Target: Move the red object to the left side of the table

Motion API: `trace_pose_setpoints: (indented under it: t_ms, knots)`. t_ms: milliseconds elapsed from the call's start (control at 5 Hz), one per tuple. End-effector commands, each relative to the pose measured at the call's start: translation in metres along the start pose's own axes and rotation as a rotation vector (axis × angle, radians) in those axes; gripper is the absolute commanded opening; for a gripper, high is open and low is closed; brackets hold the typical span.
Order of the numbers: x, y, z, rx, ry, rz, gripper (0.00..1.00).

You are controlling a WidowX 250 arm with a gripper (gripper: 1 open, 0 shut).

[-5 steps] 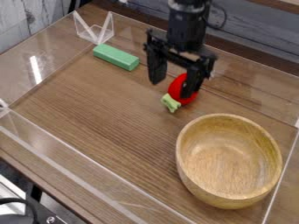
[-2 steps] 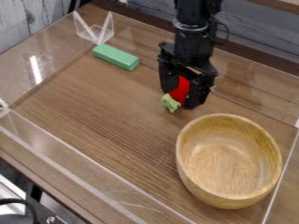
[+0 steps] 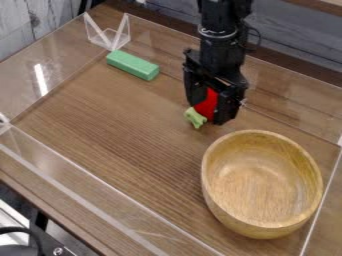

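The red object (image 3: 205, 101) is a small round toy with a light-green stem end (image 3: 195, 119), lying on the brown wood-grain table (image 3: 107, 130) right of centre. My gripper (image 3: 214, 103) points straight down over it, open, with one black finger on each side of the red body. The fingers (image 3: 190, 92) partly hide the toy, and whether they touch it I cannot tell.
A large wooden bowl (image 3: 262, 182) sits at the front right, close to the gripper. A flat green block (image 3: 134, 65) lies at the back left. Low clear acrylic walls (image 3: 40, 165) border the tabletop, with a clear stand (image 3: 107, 35) at the back left.
The gripper has rolled about its vertical axis and sunk slightly, so its fingers now straddle the red object. The object itself has not moved.
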State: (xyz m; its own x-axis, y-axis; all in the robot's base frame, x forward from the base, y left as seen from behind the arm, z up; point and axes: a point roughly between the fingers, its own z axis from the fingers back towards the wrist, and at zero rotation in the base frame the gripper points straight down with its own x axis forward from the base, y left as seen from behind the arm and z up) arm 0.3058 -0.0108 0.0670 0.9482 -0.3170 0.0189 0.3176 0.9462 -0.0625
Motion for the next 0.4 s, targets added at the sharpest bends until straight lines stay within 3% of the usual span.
trace_pose_setpoints:
  t_ms: [0, 200]
  knots:
    - [0.0028, 0.0034, 0.0241, 0.025, -0.079, 0.006, 1.0]
    - [0.0017, 0.0018, 0.0327, 0.029, -0.102, 0.011, 1.0]
